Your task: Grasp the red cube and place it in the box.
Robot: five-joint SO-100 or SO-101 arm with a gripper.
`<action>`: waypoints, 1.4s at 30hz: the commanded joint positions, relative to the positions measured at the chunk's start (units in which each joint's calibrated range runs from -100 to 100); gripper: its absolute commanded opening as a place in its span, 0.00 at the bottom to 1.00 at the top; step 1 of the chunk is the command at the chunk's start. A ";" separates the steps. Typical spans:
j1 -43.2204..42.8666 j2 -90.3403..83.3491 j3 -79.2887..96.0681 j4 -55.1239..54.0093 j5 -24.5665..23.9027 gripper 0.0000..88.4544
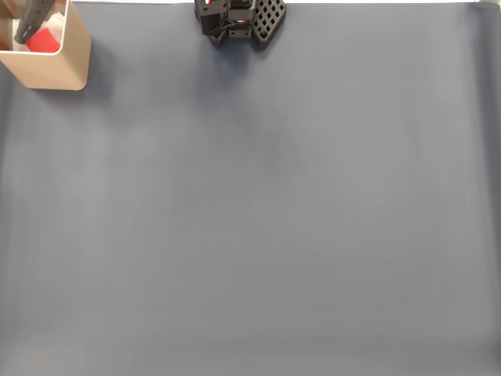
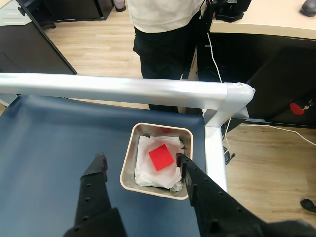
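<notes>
The red cube (image 2: pixel 161 157) lies on white padding (image 2: pixel 148 170) inside the box (image 2: pixel 126 163) — the claw (image 2: pixel 140 160) hovers above it, spread wide and empty.

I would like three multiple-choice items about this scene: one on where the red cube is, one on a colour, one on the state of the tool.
1. Where is the small bright red cube?
A. on the blue mat
B. inside the tan cardboard-coloured box
C. between the fingers

2. What colour is the padding in the box?
A. white
B. green
C. black

3. How is the tool?
A. shut on the cube
B. open and empty
C. shut and empty

Answers:
B: the cube lies in the box.
A: white padding lies under the cube.
B: the tool holds nothing, its fingers spread above the box.
</notes>
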 commanded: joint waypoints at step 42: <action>-38.43 8.21 -8.49 -3.75 2.30 0.00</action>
